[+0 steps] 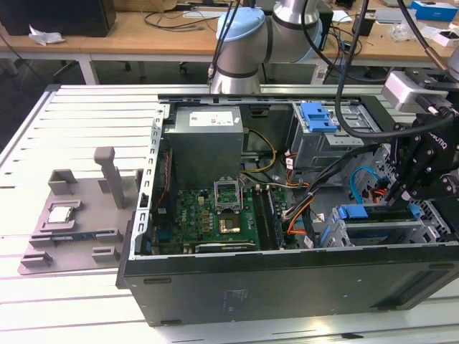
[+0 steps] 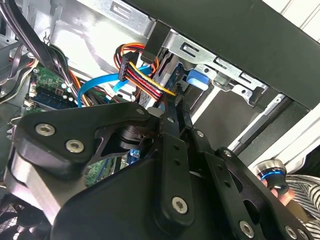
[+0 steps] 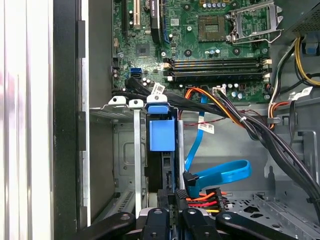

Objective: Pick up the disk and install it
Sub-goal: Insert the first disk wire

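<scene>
The open case [image 1: 287, 287] lies on the counter [image 1: 64, 301]. The disk [image 3: 162, 150] stands on edge in the drive bay [image 3: 127, 165] beside the motherboard [image 3: 200, 45], seemingly seated. The end effector [image 3: 175, 200] sits at the disk's cable end, fingers [image 2: 172, 125] narrow, perhaps pinching its edge.

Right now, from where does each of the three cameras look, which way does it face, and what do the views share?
Exterior view: off the arm, above the open black computer case; shows the silver-blue robot arm and gripper.
First wrist view: on the wrist, looking down past the gripper at the blue-framed disk in its grey metal bay.
Second wrist view: on the wrist, behind the gripper's black linkage.
Shared: the green motherboard.
</scene>
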You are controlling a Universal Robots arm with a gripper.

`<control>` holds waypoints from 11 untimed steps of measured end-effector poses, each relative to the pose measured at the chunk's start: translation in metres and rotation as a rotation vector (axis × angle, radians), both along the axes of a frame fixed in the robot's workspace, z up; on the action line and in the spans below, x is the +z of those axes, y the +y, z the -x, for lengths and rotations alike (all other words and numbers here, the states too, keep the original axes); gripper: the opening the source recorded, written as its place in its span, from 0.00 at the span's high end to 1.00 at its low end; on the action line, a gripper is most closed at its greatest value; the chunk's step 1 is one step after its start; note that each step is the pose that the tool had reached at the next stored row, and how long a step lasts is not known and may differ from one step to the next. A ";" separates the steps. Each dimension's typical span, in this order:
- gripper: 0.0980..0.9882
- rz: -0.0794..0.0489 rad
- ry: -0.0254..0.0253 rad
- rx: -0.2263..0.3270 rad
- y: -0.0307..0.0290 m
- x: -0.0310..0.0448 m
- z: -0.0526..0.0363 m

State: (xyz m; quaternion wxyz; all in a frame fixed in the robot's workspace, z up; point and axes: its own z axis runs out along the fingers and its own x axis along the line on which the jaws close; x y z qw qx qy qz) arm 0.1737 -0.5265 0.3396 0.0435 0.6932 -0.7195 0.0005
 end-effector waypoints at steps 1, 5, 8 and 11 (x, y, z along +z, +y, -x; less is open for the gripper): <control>0.93 -0.001 0.0000 0.000 0.0001 0.0006 0.0000; 0.93 0.000 -0.0001 -0.002 0.0004 0.0033 0.0000; 0.93 0.001 -0.0001 -0.007 0.0014 0.0034 0.0000; 0.93 0.001 0.0000 -0.010 0.0015 0.0033 0.0000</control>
